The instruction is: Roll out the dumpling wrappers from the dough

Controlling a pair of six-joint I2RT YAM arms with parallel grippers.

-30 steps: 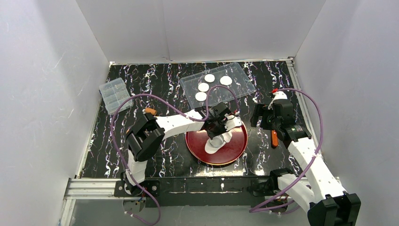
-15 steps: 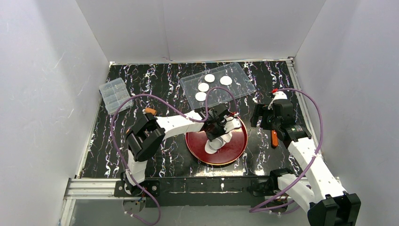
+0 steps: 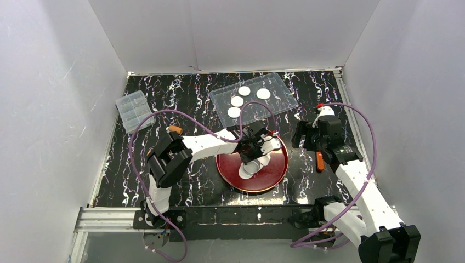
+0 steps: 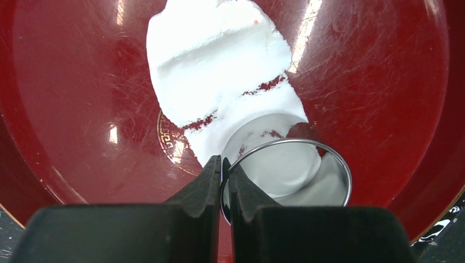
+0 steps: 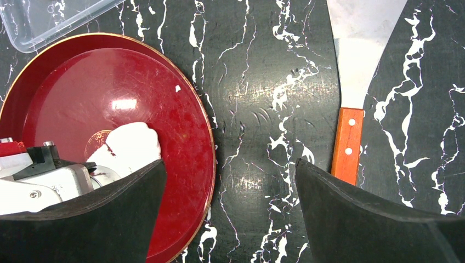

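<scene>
The dough (image 4: 219, 60) lies as a ragged white sheet on the red plate (image 4: 384, 82), also visible as dough (image 5: 131, 143). A round metal cutter ring (image 4: 307, 141) stands on the sheet's near end, with dough showing inside it. My left gripper (image 4: 225, 161) is shut on the ring's rim, one finger inside and one outside. Over the plate (image 3: 277, 170) sits the left gripper (image 3: 253, 153). Several round dumpling wrappers (image 3: 244, 90) lie in the clear tray (image 3: 279, 87). My right gripper (image 5: 230, 164) hangs open over bare table, right of the plate (image 5: 181, 93).
A metal spatula (image 5: 351, 66) with an orange handle lies on the table right of the right gripper; its handle (image 3: 319, 160) shows in the top view. A clear compartment box (image 3: 131, 110) sits at the far left. White walls enclose the black marbled table.
The left gripper with the ring has shifted very slightly over the dough. The right arm has not moved.
</scene>
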